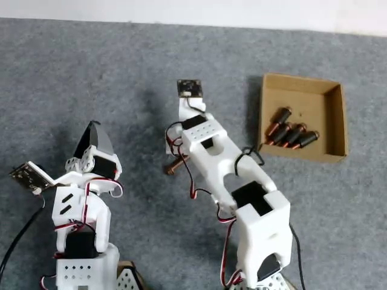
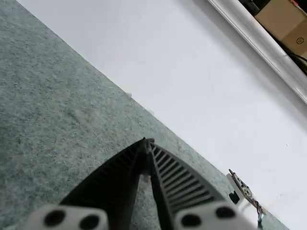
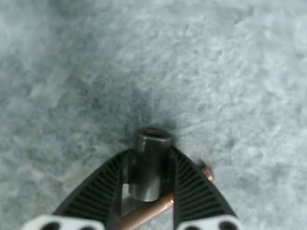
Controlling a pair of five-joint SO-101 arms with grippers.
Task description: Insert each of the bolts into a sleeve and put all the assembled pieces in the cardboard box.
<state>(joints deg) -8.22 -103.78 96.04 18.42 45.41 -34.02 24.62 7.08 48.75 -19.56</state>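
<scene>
Four assembled pieces (image 1: pixel 290 134) lie side by side in the cardboard box (image 1: pixel 302 99). The right gripper (image 3: pixel 149 153) is clamped on one dark sleeve (image 3: pixel 148 172), with one copper bolt (image 1: pixel 175 166) just beside it. The left gripper (image 2: pixel 147 143) is closed and empty above grey carpet (image 1: pixel 91 72), with a white surface (image 2: pixel 192 72) beyond.

My left arm (image 1: pixel 81 208): white printed shell, black servo blocks, red wires (image 1: pixel 101 183) looped at wrist, black cable (image 1: pixel 18 238) trailing off, rows of small holes at base. My right arm (image 1: pixel 245 193): same white links, black servos, red-and-black leads (image 1: pixel 192 181) down side, dark camera board (image 1: pixel 189 89) at wrist. My left gripper (image 2: pixel 146 142) and right gripper (image 3: pixel 150 154): black ribbed fingers (image 2: pixel 175 184) tapering to points, white knuckles (image 2: pixel 201 219) with round holes.
</scene>
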